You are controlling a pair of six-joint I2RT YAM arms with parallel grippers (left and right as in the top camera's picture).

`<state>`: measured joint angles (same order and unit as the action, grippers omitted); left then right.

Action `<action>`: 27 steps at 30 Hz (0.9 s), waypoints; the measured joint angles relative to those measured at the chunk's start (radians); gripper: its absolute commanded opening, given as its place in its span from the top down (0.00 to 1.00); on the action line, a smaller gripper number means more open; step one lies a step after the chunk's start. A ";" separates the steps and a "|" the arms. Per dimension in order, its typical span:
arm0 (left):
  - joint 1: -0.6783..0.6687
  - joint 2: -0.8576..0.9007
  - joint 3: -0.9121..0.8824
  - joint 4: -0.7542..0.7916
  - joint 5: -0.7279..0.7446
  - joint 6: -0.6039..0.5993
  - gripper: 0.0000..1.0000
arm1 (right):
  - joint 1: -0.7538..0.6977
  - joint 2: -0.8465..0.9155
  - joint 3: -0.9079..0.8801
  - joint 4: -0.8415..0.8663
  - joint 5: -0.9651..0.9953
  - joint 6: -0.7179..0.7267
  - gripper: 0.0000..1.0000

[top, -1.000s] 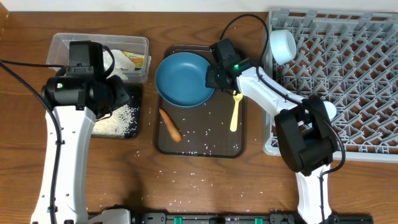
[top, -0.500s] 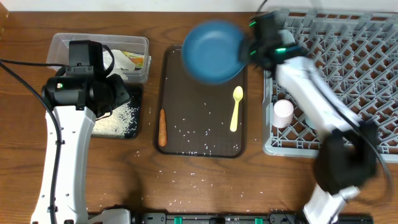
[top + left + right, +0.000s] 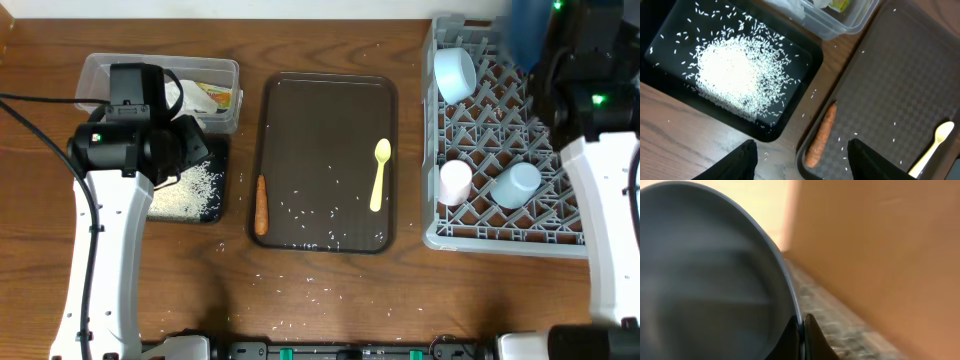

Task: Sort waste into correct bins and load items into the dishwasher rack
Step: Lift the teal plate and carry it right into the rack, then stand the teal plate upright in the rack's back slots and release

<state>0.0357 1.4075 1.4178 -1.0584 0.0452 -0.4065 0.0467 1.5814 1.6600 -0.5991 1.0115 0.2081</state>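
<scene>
My right gripper (image 3: 801, 329) is shut on the rim of the round dark-blue plate (image 3: 705, 275) and holds it, blurred, above the far side of the grey dishwasher rack (image 3: 560, 120); the plate (image 3: 525, 32) shows at the top right. The rack holds a pale bowl (image 3: 455, 72), a pink cup (image 3: 455, 183) and a light-blue cup (image 3: 517, 185). The orange carrot (image 3: 261, 205) and yellow spoon (image 3: 379, 172) lie on the brown tray. My left gripper (image 3: 807, 165) is open and empty above the black tray. The black tray (image 3: 670, 30) holds white rice (image 3: 735, 75).
The clear tub (image 3: 100, 72) at the back left holds a white napkin and a yellow-green scrap. The dark brown serving tray (image 3: 330, 110) lies in the middle with scattered rice grains. More grains lie on the wooden table in front of it.
My right arm has lifted the blue plate off the brown tray and carried it right, over the rack. The carrot has shifted to the tray's left edge. The left arm is still.
</scene>
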 measured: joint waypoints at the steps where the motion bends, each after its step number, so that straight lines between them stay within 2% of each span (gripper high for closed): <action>1: 0.000 0.000 0.000 0.007 0.000 0.000 0.39 | -0.017 0.012 -0.002 0.014 0.037 -0.033 0.99; 7: 0.000 0.000 0.000 0.031 0.000 0.000 0.39 | -0.133 0.101 -0.006 0.158 0.147 -0.262 0.99; 13: 0.000 0.000 -0.001 0.053 0.000 0.000 0.39 | -0.212 0.192 -0.007 0.339 0.046 -0.562 0.99; 19: 0.000 0.000 -0.002 0.060 0.000 -0.009 0.39 | -0.229 0.282 -0.008 0.535 -0.031 -0.891 0.99; 23: 0.000 0.000 -0.003 0.062 0.000 -0.012 0.39 | -0.229 0.324 -0.008 0.556 -0.094 -1.058 0.99; 27: 0.000 0.000 -0.003 0.072 0.000 -0.012 0.39 | -0.229 0.357 -0.008 0.558 -0.133 -1.148 0.99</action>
<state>0.0357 1.4075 1.4151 -0.9859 0.0452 -0.4187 -0.1822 1.9381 1.6516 -0.0406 0.8783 -0.9398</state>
